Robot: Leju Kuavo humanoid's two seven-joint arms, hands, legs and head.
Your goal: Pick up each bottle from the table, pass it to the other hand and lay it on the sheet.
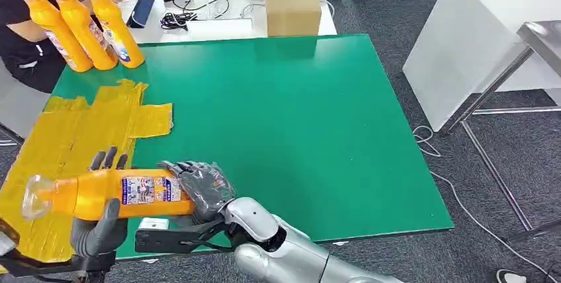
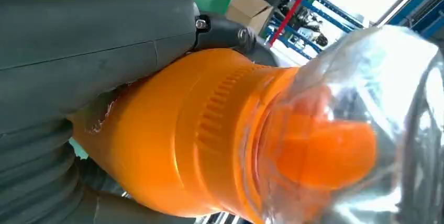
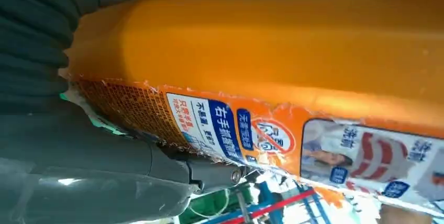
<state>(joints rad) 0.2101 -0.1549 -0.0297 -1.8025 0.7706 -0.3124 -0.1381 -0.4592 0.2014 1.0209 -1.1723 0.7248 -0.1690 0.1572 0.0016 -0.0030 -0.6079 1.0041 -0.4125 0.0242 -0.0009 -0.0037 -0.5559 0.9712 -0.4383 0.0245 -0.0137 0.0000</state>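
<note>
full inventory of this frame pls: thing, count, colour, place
held bottle: 1, orange with clear cap, lying sideways between both hands over the sheet's near end
standing bottles: 3, orange, table's far left corner
sheet: 1, yellow, left side of table
table: 1, green
cardboard box: 1, brown, on white desk beyond
person: 1, dark top, far left
left hand: grey, grips bottle near neck
right hand: grey, grips bottle's base

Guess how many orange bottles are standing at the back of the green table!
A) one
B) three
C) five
B: three upright bottles stand side by side at the far left corner of the green table, while both hands hold a fourth, the held bottle, over the yellow sheet.
</note>
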